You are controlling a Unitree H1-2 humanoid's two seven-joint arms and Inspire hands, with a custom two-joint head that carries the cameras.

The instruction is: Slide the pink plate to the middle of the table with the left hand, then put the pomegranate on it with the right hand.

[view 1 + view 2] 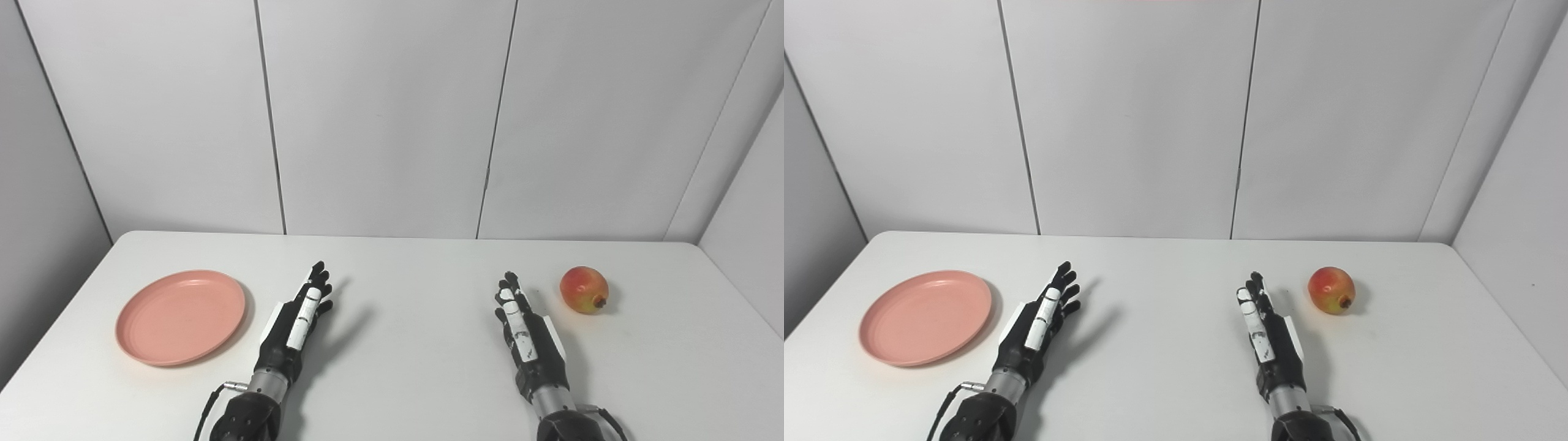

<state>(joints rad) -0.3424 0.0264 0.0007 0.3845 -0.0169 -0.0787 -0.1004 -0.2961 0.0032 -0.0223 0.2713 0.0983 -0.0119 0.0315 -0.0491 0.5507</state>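
A pink plate (180,316) lies flat on the left side of the white table (404,269). My left hand (297,324) is just right of the plate, apart from it, open with fingers stretched forward and holding nothing. A red-yellow pomegranate (584,290) sits on the right side of the table. My right hand (523,331) is to the left of the pomegranate and a little nearer to me, apart from it, open with fingers stretched forward and empty.
Grey wall panels (392,116) stand behind the table's far edge and at both sides. Bare tabletop lies between the two hands. Cables (211,398) run along both wrists.
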